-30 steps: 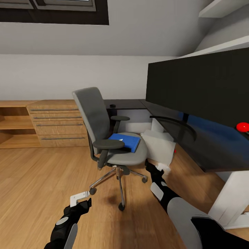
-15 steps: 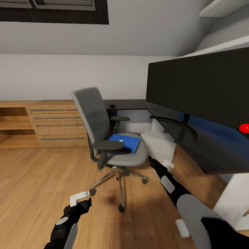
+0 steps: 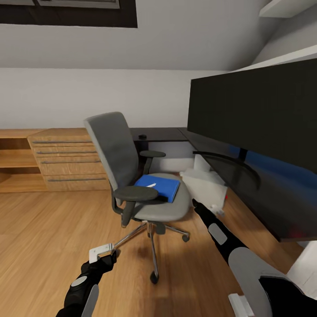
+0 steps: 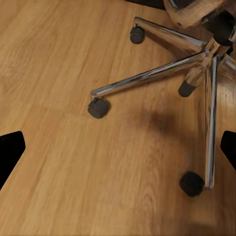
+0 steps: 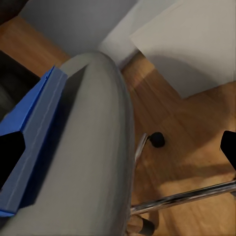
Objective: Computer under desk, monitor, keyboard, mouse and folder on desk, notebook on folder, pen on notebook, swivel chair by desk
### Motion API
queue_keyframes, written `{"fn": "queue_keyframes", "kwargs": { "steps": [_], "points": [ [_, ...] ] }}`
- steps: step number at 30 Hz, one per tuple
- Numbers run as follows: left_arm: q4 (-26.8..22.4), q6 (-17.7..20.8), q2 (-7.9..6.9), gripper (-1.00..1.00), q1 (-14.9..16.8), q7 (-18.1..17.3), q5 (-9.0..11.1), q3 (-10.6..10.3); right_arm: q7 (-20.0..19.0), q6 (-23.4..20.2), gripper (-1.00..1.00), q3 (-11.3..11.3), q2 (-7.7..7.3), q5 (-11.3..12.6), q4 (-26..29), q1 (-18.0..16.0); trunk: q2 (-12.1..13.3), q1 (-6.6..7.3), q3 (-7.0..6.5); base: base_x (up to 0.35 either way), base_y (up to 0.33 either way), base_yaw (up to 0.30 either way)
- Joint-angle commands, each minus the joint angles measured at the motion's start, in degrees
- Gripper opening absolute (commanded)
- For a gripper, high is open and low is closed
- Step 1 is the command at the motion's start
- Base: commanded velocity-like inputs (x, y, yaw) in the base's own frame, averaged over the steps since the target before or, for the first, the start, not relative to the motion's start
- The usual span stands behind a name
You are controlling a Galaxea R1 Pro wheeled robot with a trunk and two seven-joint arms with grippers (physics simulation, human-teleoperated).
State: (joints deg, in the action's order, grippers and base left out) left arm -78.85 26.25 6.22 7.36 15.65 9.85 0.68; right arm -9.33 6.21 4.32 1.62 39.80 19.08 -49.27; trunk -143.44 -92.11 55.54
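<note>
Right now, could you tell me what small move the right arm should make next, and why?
Probably ease the right gripper forward over the seat toward the folder: the folder lies on the chair, and the open jaws sit just beside the seat's edge, nothing between them.

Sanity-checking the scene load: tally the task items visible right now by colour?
Blue: 1, the folder on the chair seat
Grey: 1, the swivel chair
Black: 3, the monitor, the desk and the mouse
White-grey: 1, the computer on the floor by the desk
Total: 6
</note>
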Motion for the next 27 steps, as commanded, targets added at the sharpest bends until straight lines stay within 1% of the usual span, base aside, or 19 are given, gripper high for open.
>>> {"fn": "queue_keyframes", "kwargs": {
  "steps": [1,6,9,10,12,13,16,27],
  "points": [
    [-0.07,0.21,0.02,1.00,0.03,0.35,0.61,0.02,-0.52,-0.81,1.00,0.47,0.05,0.37,-0.10,-0.05,-0.02,0.00,0.06,0.116,0.000,0.000],
    [-0.07,0.24,0.02,1.00,0.03,0.35,0.61,0.08,-0.52,-1.39,1.00,0.46,-0.03,0.51,-0.10,-0.04,-0.02,0.00,0.06,0.191,0.076,0.000],
    [-0.07,0.26,0.02,1.00,0.03,0.35,0.66,0.06,-0.54,-2.27,1.00,0.49,-0.08,0.53,-0.10,-0.04,-0.02,0.00,0.06,0.281,0.152,0.000],
    [-0.30,0.16,0.02,1.00,0.03,0.35,0.68,0.04,-0.58,-3.29,1.00,0.50,-0.22,0.54,-0.10,-0.04,-0.02,0.00,0.06,0.119,0.073,0.000],
    [-2.14,0.08,0.08,1.00,0.03,0.35,0.69,-0.01,-0.60,-3.61,1.00,0.51,-0.27,0.54,-0.10,-0.06,-0.02,0.00,0.06,0.062,0.038,0.000],
    [-4.86,0.05,0.10,1.00,-0.02,0.32,0.69,-0.04,-0.57,-3.74,1.00,0.51,-0.29,0.54,-0.10,-0.05,-0.02,0.00,0.06,0.020,0.012,0.000],
    [-7.33,0.05,0.11,1.00,-0.09,0.28,0.69,-0.04,-0.54,-3.80,1.00,0.49,-0.28,0.54,-0.10,-0.04,-0.02,0.00,0.06,0.011,0.007,0.000],
    [-10.82,0.37,0.25,1.00,-0.15,0.24,0.77,-0.23,-0.64,-3.83,1.00,0.46,-0.44,0.54,-0.11,-0.04,-0.02,0.00,0.06,0.001,0.001,0.000]
  ]
}}
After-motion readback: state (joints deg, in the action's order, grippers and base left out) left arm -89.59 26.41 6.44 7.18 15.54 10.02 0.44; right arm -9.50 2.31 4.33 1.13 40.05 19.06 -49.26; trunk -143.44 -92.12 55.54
